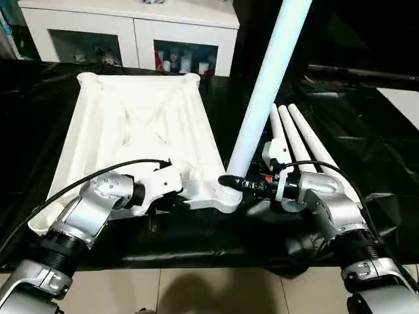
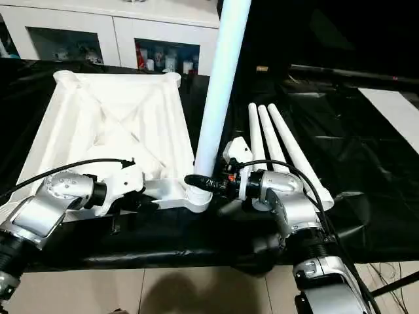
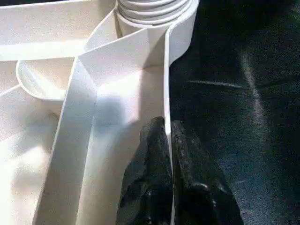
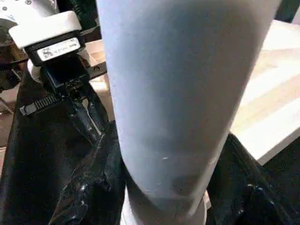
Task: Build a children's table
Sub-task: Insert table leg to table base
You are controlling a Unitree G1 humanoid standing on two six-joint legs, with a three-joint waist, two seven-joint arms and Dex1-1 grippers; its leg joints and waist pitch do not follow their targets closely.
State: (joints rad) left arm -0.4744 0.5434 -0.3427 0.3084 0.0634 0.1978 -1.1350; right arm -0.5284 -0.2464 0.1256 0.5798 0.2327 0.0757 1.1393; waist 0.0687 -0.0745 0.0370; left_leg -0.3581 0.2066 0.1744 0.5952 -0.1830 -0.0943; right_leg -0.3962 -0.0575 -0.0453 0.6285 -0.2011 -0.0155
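White plastic tabletop (image 1: 137, 124) is lying ribbed side up on a black-covered surface (image 1: 366, 131), one white leg (image 1: 265, 85) standing in its near corner socket (image 1: 226, 194); three spare legs (image 1: 298, 140) are resting just beside. The right gripper (image 1: 230, 181) is clasping that leg's base. At the left wrist, the left gripper (image 3: 168, 140) is pinching the tabletop's rim. At the right wrist, the leg (image 4: 183, 93) is looming close.
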